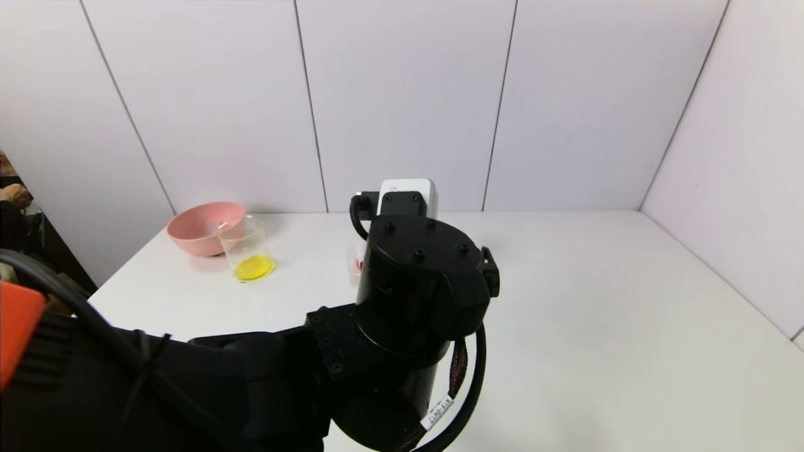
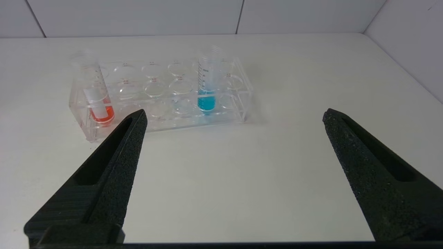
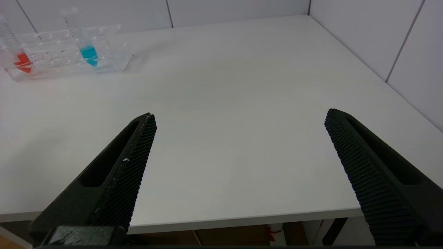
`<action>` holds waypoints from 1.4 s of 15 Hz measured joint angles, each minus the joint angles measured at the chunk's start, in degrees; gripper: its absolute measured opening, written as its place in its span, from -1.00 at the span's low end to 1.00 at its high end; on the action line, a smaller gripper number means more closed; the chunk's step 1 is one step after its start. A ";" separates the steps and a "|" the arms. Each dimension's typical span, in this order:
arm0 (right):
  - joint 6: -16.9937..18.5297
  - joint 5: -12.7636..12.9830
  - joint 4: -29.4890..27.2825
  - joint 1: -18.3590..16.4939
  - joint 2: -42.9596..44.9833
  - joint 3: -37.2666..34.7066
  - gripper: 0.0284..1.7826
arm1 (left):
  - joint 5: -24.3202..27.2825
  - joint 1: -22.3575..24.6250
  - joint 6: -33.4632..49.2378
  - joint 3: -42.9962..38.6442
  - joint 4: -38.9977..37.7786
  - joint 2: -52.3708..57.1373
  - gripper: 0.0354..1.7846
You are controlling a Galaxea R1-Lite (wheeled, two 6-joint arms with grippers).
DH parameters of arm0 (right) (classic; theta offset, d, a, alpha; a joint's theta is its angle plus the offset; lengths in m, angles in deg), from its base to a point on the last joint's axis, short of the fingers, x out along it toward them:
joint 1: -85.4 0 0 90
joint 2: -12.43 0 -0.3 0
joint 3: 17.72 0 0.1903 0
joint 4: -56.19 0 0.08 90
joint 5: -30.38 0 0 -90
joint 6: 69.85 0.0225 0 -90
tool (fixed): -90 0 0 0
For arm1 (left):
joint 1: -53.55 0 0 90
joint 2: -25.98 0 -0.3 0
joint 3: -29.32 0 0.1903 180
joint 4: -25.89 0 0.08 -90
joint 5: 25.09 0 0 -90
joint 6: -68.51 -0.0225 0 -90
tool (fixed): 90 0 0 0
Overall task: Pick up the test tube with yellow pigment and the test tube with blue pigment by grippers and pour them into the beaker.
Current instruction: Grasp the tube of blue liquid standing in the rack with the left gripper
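Note:
The test tube with blue pigment stands upright in a clear rack; it also shows in the right wrist view. My left gripper is open and empty, a short way in front of the rack, with the blue tube ahead between its fingers. In the head view my left arm hides the rack. The beaker stands at the far left with yellow liquid in its bottom. The test tube with yellow pigment is out of view. My right gripper is open and empty over the table's near edge.
A red-tipped tube stands at the rack's other end. A pink bowl sits just behind the beaker, touching or nearly touching it. White walls close the table at the back and on the right side.

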 joint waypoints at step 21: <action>0.00 0.00 0.00 0.00 0.00 0.00 0.99 | 6.19 10.42 -7.74 17.46 -8.66 -25.03 0.99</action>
